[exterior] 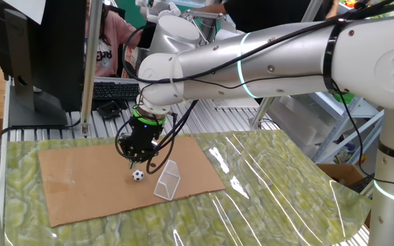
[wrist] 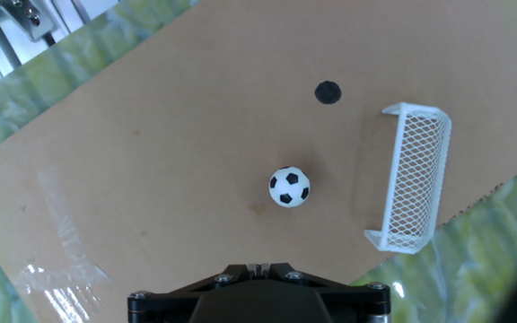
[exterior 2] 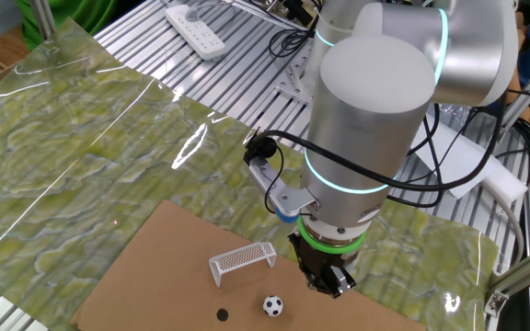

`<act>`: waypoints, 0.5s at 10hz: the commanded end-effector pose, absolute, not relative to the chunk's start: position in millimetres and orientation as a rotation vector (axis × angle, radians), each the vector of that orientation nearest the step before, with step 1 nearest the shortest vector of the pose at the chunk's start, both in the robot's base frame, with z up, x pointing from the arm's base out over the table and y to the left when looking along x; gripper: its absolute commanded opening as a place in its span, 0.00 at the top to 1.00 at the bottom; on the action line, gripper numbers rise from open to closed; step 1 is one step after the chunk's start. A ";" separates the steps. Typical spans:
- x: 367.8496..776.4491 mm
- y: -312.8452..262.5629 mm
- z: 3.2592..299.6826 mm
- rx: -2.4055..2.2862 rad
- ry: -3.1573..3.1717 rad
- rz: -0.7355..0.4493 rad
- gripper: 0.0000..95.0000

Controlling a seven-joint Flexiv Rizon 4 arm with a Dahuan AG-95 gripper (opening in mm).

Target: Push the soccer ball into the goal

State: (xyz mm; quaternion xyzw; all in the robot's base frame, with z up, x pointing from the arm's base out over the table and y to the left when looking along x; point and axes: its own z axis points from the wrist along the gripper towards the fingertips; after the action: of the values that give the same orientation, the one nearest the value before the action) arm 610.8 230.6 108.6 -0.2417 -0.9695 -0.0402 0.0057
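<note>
The soccer ball (exterior: 137, 175) is a tiny white ball with black patches and lies on a brown cardboard sheet (exterior: 81, 184). It also shows in the other fixed view (exterior 2: 272, 305) and in the hand view (wrist: 289, 187). The goal (exterior: 169, 180) is a small white netted frame standing close beside the ball, also seen in the other fixed view (exterior 2: 243, 260) and the hand view (wrist: 411, 175). My gripper (exterior: 132, 162) hovers well above the cardboard next to the ball, on the side away from the goal. Its jaws are together with nothing between them (wrist: 258, 266).
A small flat dark round spot (wrist: 328, 92) marks the cardboard near the goal. The cardboard lies on a green patterned mat under glossy plastic film (exterior: 265, 184). A monitor and keyboard (exterior: 115, 89) stand behind the mat. A power strip (exterior 2: 194, 30) lies on the slatted metal top.
</note>
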 end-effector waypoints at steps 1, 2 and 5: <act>611.6 230.6 108.8 -0.751 -3.037 -0.125 1.00; 611.9 230.5 108.7 -0.750 -3.038 -0.124 1.00; 613.0 231.5 107.1 -0.749 -3.051 -0.112 1.00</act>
State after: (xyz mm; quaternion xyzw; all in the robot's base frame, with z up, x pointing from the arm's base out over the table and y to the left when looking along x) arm 614.4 232.3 106.6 -0.2375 -0.9708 -0.0342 -0.0017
